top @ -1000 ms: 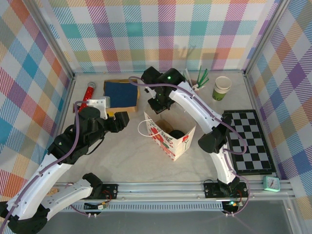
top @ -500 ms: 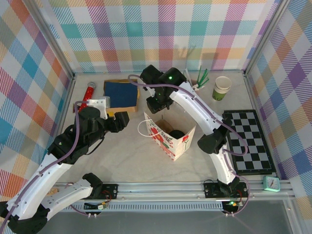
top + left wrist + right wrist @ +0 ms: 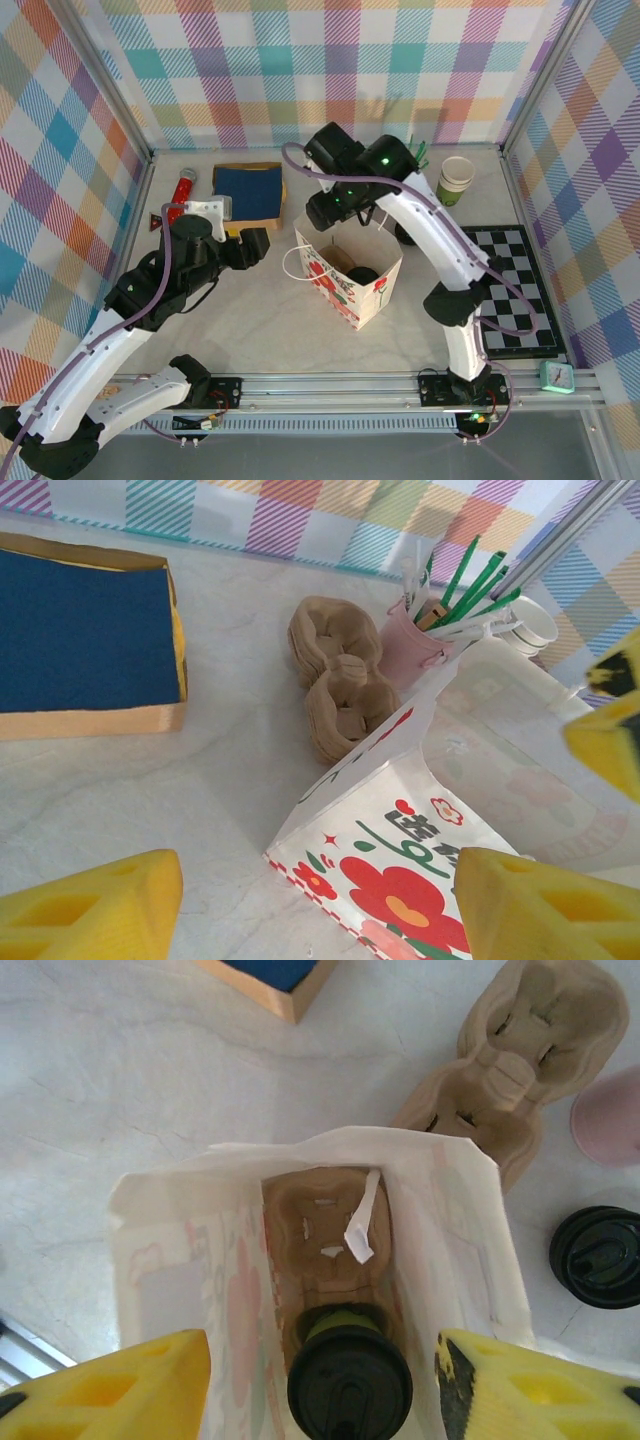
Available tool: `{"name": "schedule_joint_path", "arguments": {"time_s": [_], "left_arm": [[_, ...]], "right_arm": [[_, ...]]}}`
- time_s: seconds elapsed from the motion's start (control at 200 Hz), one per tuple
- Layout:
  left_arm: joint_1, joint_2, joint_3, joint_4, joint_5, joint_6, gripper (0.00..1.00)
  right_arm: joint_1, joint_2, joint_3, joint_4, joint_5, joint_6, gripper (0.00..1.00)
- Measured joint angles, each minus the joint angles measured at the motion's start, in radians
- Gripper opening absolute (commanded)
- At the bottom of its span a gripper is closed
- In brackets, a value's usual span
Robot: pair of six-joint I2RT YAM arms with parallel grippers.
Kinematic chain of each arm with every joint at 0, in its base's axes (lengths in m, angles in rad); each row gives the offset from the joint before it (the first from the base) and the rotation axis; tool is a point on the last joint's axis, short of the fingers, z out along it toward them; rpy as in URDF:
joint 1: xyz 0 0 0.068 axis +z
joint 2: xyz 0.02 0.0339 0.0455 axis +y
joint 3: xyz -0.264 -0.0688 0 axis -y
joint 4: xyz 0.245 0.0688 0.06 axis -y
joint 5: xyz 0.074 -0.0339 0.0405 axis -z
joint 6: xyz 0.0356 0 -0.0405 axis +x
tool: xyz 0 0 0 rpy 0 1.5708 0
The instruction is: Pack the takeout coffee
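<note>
My right pincer [image 3: 325, 1390] hangs over the open mouth of the paper bag [image 3: 160, 1250]. Its 2 yellow fingers [image 3: 140, 1385] are spread wide, 1 on each side, and grip nothing. Straight below, in the gap between them, there's the takeout coffee [image 3: 350, 1388]: black lid up, a sliver of green body showing, upright inside the bag. It sits at the near end of a brown carrier [image 3: 320, 1225] lying on the bag's floor. Neither finger touches the cup, which is well down below them.

A second carrier [image 3: 510, 1070] lies on the table just beyond the bag's far edge. To the bag's right lies another black lid [image 3: 603, 1256]; whether it caps a cup I cannot tell.

Over on the left, my left pincer [image 3: 310, 895] hovers beside the bag's flowered side, fingers parted and empty. Beyond it I see the blue pad [image 3: 80, 630] at far left and a pink cup [image 3: 405, 655] of green stirrers past the bag.
</note>
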Motion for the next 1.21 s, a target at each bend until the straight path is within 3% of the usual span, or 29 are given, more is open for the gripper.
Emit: {"name": "schedule_joint_path", "arguments": {"time_s": [0.74,1.205], "left_arm": [[0.000,0.089,0.093,-0.003,-0.004,0.012,0.72],[0.006,0.283,0.254,-0.016,-0.023,0.031,0.71]], "right_arm": [[0.005,-0.350,-0.346,0.218,-0.050,-0.004,0.72],[0.003,-0.587,-0.582,0.322,0.048,0.000,0.80]]}}
